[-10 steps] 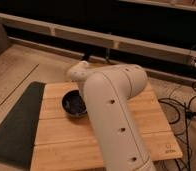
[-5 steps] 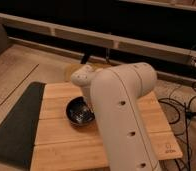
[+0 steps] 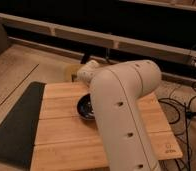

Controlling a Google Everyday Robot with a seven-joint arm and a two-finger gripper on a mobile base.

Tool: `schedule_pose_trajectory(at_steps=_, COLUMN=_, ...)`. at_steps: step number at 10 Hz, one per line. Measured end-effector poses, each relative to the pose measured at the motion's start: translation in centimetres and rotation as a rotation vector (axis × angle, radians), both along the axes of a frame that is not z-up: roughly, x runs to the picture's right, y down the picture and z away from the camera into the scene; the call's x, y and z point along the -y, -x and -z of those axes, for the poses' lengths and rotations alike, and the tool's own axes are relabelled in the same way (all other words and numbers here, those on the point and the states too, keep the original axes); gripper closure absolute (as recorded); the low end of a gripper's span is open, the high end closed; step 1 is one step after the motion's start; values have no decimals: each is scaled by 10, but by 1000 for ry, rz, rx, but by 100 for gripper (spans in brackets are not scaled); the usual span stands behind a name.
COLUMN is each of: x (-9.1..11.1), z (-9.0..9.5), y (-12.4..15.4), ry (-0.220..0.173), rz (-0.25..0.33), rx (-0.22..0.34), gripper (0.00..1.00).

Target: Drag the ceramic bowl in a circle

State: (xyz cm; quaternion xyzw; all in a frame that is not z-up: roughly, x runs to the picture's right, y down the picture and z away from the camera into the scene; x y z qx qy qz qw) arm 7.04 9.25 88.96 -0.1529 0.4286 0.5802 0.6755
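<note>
My end effector was out of sight, hidden behind my own arm (image 3: 122, 107), which filled the middle of the frame from the lower right up toward the centre. It reached down somewhere at the right side of the ceramic bowl (image 3: 84, 107), where my arm covered that part of the rim. The end effector was closed down narrow. I could not tell whether it pinched the bowl's edge or only pressed against it, because the contact point was covered.

The ceramic bowl sat upright on the wooden tabletop (image 3: 61, 135), near the middle of the boards and just left of centre in the frame. Only its left half showed, dark and glossy. It lay well apart from the dark mat (image 3: 16, 125) along the left edge of the tabletop, and far from the cables (image 3: 183, 107) on the floor at the right.

By my judgement the task was under way rather than finished: my arm was down at the bowl in a working pose, not pulled back. The wood carried no trace of a path, so how much of the circle was covered I could not say. What was left, as far as I could judge, was to sweep the bowl round to its starting spot and then let go.
</note>
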Motion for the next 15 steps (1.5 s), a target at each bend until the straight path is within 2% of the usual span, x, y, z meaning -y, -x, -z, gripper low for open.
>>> schedule_pose_trajectory(at_steps=2, x=14, z=-22, y=-4, ry=-12, rz=34, rx=1, gripper=100)
schedule_pose_trajectory(at_steps=5, x=35, z=-51, y=23, ry=-19, rz=113, rx=46, gripper=100)
schedule_pose_trajectory(at_steps=7, x=39, z=-59, y=49, ry=-17, rz=137, rx=97, gripper=100)
schedule_pose_trajectory(at_steps=9, x=28, z=-53, y=79, ry=8, rz=161, rx=153, gripper=100)
schedule_pose_trajectory(at_steps=10, x=20, z=-45, y=81, ry=25, rz=179, rx=149, gripper=100)
schedule_pose_trajectory(at_steps=12, x=5, z=-20, y=60, ry=48, rz=178, rx=74, gripper=100)
schedule_pose_trajectory(at_steps=15, x=2, z=2, y=16, ry=35, rz=128, rx=-57, gripper=100)
